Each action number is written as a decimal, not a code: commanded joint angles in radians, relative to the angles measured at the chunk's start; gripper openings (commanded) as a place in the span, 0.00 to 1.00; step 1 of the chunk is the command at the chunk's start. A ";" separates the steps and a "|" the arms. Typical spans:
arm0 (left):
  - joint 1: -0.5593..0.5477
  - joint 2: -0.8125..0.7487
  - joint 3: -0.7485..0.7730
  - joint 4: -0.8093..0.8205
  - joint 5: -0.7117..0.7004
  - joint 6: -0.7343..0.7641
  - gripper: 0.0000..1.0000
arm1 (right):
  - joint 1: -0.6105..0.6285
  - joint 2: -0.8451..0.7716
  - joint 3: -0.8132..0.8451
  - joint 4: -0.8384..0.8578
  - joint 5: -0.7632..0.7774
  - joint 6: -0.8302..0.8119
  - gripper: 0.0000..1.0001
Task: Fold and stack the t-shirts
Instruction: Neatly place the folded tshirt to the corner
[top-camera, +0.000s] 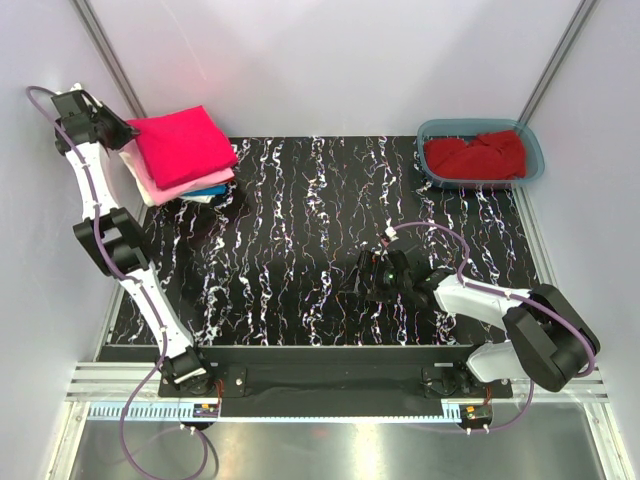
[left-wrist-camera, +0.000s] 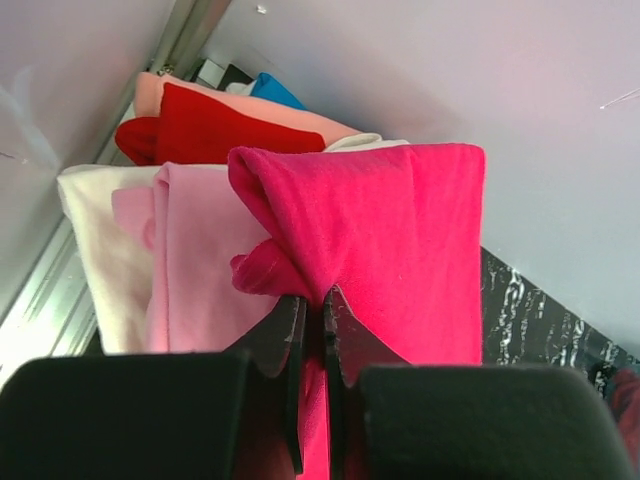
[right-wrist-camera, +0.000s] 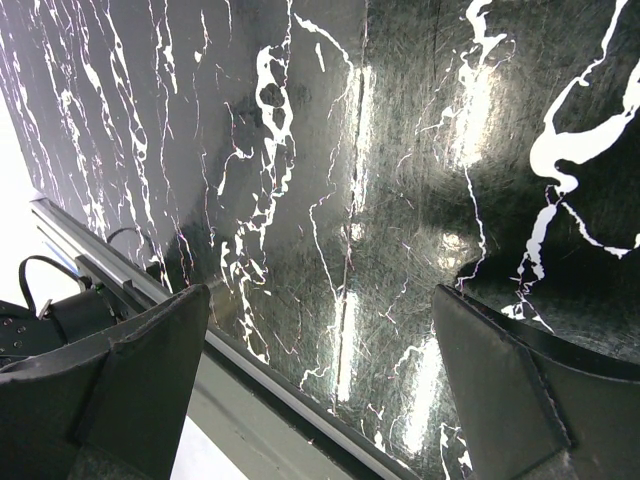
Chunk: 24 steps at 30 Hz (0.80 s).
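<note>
A stack of folded t-shirts sits at the table's far left corner. The bright pinkish-red t-shirt (top-camera: 182, 145) lies on top, over a light pink one (top-camera: 150, 185), a cream one and a blue one (top-camera: 212, 190). My left gripper (top-camera: 125, 130) is at the stack's left edge. In the left wrist view it (left-wrist-camera: 313, 295) is shut on a bunched fold of the bright pinkish-red t-shirt (left-wrist-camera: 400, 230), beside the light pink (left-wrist-camera: 195, 260) and cream (left-wrist-camera: 95, 240) shirts. A darker red one (left-wrist-camera: 215, 130) shows behind. My right gripper (top-camera: 372, 275) is open and empty, low over the table (right-wrist-camera: 320, 370).
A teal plastic tub (top-camera: 535, 150) at the far right corner holds a crumpled darker red shirt (top-camera: 475, 155). The black marbled table (top-camera: 300, 230) has white walls close on the left, back and right. A metal rail (right-wrist-camera: 250, 375) runs along its near edge.
</note>
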<state>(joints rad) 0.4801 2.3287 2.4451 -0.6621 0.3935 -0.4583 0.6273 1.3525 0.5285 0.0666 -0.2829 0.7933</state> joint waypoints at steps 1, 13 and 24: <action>0.081 0.018 0.006 -0.008 -0.108 -0.005 0.02 | -0.011 -0.010 -0.004 0.045 -0.021 -0.002 1.00; 0.087 0.041 0.006 -0.099 -0.252 0.063 0.41 | -0.011 -0.004 0.002 0.044 -0.024 -0.002 1.00; 0.115 -0.242 -0.379 0.055 -0.217 0.023 0.99 | -0.012 -0.007 0.002 0.042 -0.025 -0.006 1.00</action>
<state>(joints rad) 0.5014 2.1933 2.1128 -0.6346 0.2478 -0.3401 0.6250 1.3533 0.5285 0.0677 -0.3004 0.7933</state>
